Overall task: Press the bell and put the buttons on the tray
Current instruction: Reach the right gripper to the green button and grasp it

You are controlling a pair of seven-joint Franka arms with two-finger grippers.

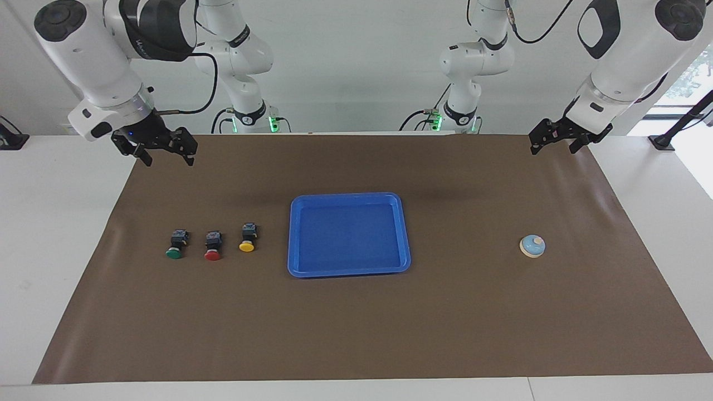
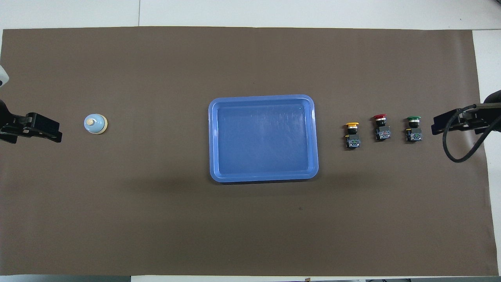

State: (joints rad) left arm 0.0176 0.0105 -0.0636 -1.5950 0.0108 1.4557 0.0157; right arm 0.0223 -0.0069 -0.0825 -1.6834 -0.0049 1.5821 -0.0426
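Left pincer (image 1: 551, 144) raised, jaws apart, empty, near bell (image 1: 532, 245). Right pincer (image 1: 166, 155) raised, jaws apart, empty, near buttons (image 1: 212, 245); tray (image 1: 348, 270) between both.

A brown mat (image 1: 356, 323) covers most of the white table (image 1: 55, 223), its edges left bare.

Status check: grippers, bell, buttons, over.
Left gripper and right gripper open, raised. Bell unpressed. Buttons off tray. Nothing in the way.
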